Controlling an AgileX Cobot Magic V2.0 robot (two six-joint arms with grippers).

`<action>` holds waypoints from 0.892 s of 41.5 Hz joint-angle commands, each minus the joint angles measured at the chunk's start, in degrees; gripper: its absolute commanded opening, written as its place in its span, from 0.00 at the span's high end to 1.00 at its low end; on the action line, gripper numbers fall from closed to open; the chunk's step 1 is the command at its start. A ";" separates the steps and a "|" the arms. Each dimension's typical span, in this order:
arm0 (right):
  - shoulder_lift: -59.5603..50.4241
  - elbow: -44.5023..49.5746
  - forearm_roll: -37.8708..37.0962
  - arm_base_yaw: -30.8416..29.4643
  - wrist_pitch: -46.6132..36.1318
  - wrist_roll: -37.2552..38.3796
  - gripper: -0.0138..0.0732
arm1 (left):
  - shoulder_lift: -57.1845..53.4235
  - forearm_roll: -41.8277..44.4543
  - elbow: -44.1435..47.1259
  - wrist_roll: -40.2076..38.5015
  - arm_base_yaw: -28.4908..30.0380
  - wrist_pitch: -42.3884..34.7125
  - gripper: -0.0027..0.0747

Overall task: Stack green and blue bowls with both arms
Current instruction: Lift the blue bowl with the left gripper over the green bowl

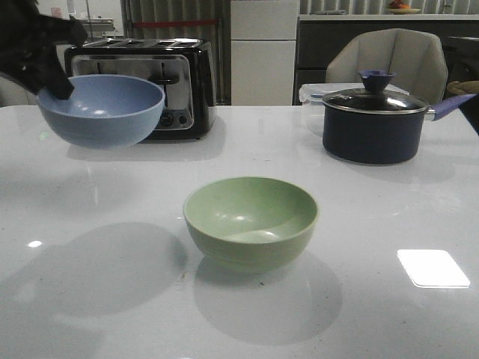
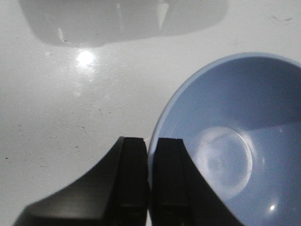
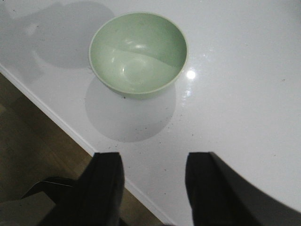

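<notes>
Left gripper (image 2: 150, 188) is pinching the matte blue bowl (image 1: 101, 108) by its rim, apparently airborne; right gripper (image 3: 153, 188) is hanging released near the round green bowl (image 1: 251, 221).

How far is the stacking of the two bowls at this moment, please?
Done: the left gripper is shut on the rim of the blue bowl, which hangs above the table, clear of its own shadow. In hand: carrying it. Left: setting it into the green bowl, which sits alone and empty at the table's middle. The right gripper is open, holding nothing, apart from the green bowl.
</notes>
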 commanded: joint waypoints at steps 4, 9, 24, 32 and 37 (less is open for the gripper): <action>-0.51 -1.54 0.31 0.08 -3.19 -0.65 0.35 | -6.11 -1.12 -1.23 0.33 -6.28 0.66 0.85; -0.51 -1.54 0.31 0.08 -3.19 -0.65 0.35 | -5.99 -1.65 -1.23 0.33 -11.45 0.81 0.85; -0.51 -1.54 0.31 0.08 -3.19 -0.65 0.35 | -0.51 -2.31 -1.33 0.33 -21.05 -5.66 0.85; -0.51 -1.54 0.31 0.08 -3.19 -0.65 0.35 | 3.72 -3.99 -1.33 0.33 -21.39 -5.99 0.85; -0.51 -1.54 0.31 0.08 -3.19 -0.65 0.35 | 5.52 -6.78 -1.33 0.33 -21.39 -6.37 0.85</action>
